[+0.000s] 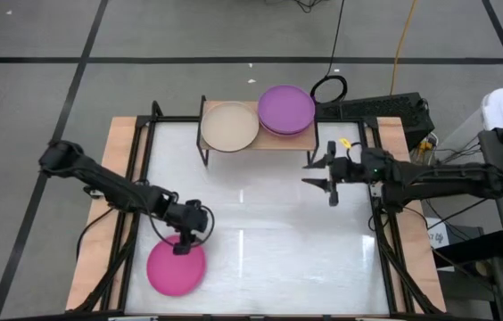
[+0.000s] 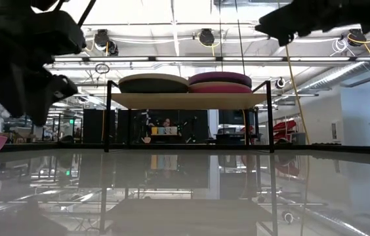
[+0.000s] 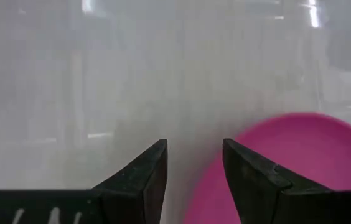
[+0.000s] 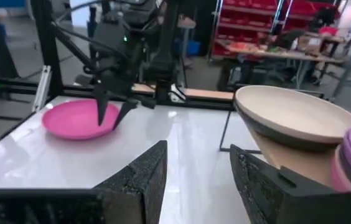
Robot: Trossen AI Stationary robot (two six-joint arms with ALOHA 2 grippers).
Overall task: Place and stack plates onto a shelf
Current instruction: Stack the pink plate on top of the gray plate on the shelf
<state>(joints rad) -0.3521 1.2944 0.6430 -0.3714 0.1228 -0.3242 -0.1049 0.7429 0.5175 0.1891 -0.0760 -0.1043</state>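
A magenta plate (image 1: 176,267) lies flat on the table near its near-left corner. My left gripper (image 1: 183,241) hangs open over the plate's far rim (image 3: 238,149), fingers pointing down, one over the plate and one outside it; whether they touch it does not show. In the right wrist view this gripper (image 4: 112,109) stands at the plate (image 4: 76,118). On the shelf (image 2: 188,100) a beige plate (image 1: 229,127) rests on a dark one (image 2: 153,85), and a purple plate (image 1: 286,109) rests on a magenta one (image 2: 220,88). My right gripper (image 1: 327,174) waits open right of the shelf, holding nothing.
The shelf stands on thin black legs (image 2: 108,118) at the table's far edge. A black metal frame (image 1: 140,156) runs along the table's left and right sides. Glossy white tabletop (image 1: 260,241) lies between the shelf and the near edge. Cables (image 1: 330,86) lie on the floor beyond.
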